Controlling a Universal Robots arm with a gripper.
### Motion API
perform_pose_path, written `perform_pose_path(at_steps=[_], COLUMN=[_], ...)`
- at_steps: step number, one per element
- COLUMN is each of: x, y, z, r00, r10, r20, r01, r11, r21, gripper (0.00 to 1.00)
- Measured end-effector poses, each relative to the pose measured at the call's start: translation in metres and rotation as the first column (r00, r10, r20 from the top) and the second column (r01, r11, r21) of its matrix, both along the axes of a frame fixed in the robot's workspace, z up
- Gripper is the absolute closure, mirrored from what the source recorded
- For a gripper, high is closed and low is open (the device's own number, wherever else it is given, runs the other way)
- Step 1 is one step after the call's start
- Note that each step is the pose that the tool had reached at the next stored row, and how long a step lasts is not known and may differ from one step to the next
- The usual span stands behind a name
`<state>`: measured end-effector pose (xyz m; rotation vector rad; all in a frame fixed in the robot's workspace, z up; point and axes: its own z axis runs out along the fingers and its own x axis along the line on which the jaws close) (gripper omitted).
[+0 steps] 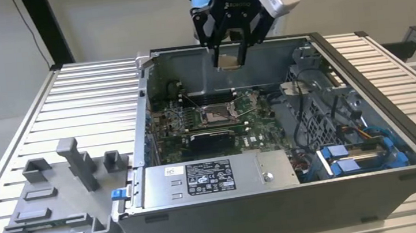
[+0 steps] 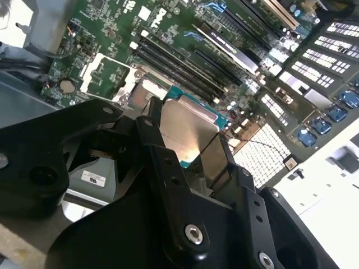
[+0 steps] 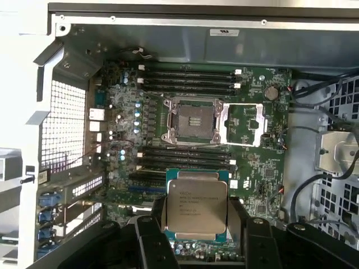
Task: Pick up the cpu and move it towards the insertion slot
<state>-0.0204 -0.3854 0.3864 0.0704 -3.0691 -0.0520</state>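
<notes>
The gripper (image 1: pixel 231 56) is clenched on the cpu (image 3: pixel 195 204), lifted clear above the open computer case (image 1: pixel 226 213). The insertion slot (image 3: pixel 192 119) lies below and ahead of it (cover open), so pickup is done, approach unfinished.

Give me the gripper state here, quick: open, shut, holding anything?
Gripper: shut on the cpu, held above the open case, not yet at the slot.
</notes>
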Motion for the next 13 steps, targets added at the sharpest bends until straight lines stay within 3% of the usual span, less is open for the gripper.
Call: perform_pose_path(at_steps=[4,13], x=[0.0022,0.007], y=[0.0084,0.0223], z=[-0.0011,-0.0032], r00=[1.0,1.0], r10=[0.0,0.0], r20=[0.0,0.0001], r01=[0.0,0.0], r11=[1.0,1.0], r21=[0.0,0.0001], gripper=[1.0,1.0])
